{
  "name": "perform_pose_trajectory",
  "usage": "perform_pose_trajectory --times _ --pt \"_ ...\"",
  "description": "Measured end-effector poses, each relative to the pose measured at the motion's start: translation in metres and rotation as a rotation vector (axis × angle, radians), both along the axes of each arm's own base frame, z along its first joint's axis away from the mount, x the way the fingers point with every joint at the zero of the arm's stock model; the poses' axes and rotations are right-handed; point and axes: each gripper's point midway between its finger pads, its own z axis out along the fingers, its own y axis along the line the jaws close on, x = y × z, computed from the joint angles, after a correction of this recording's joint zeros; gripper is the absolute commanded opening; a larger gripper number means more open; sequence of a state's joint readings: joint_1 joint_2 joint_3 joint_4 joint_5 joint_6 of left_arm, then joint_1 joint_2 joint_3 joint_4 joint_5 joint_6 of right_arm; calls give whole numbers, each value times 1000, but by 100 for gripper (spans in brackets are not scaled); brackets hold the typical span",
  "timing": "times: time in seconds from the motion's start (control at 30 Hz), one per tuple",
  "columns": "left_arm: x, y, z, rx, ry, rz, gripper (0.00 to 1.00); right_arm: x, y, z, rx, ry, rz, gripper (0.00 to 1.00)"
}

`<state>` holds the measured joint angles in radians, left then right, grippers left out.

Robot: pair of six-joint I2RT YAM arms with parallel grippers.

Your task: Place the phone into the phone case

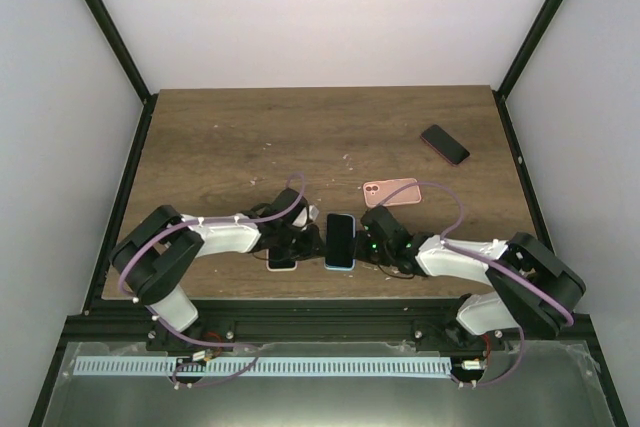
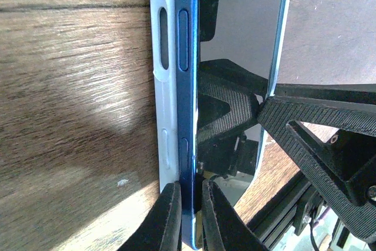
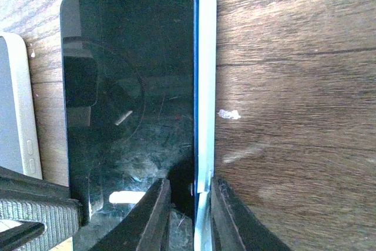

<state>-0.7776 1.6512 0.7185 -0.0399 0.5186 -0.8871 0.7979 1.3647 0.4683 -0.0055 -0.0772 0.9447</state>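
Observation:
The blue phone (image 1: 340, 240) lies screen up near the table's front edge, sitting in a pale blue case (image 3: 205, 86). In the left wrist view the case (image 2: 163, 57) runs along the phone's blue side (image 2: 183, 57) and reaches down to the fingers. My left gripper (image 2: 190, 216) is shut on the phone's edge, and it shows in the top view (image 1: 312, 240) at the phone's left. My right gripper (image 3: 191, 216) straddles the phone's right edge. One finger is over the screen and the other is against the case rim. It shows in the top view (image 1: 370, 243) at the phone's right.
A cream-cased phone (image 1: 282, 261) lies under my left arm and shows in the right wrist view (image 3: 17, 110). A pink phone (image 1: 390, 191) lies behind my right gripper. A black phone (image 1: 445, 144) lies at the back right. The table's front edge is just in front of both wrists.

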Motion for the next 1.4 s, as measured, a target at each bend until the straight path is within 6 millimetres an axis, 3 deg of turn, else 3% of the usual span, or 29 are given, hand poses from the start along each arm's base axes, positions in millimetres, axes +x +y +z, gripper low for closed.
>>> perform_pose_trajectory --times 0.17,0.3,0.5,0.83,0.97,1.4 --pt "-1 -1 0 15 4 -2 13 0 -1 0 14 2 -15 20" --pt "-1 -2 0 25 -2 3 25 0 -2 0 17 0 -19 20" --pt "5 -4 10 32 -35 9 30 -3 -5 3 17 -9 -14 25" --pt "36 1 30 -7 -102 55 30 7 -14 11 44 -44 -35 32" --pt "35 -1 23 -4 -93 36 26 6 -11 2 54 -20 -24 32" --pt "33 4 6 12 -74 13 15 13 5 5 178 -32 -34 34"
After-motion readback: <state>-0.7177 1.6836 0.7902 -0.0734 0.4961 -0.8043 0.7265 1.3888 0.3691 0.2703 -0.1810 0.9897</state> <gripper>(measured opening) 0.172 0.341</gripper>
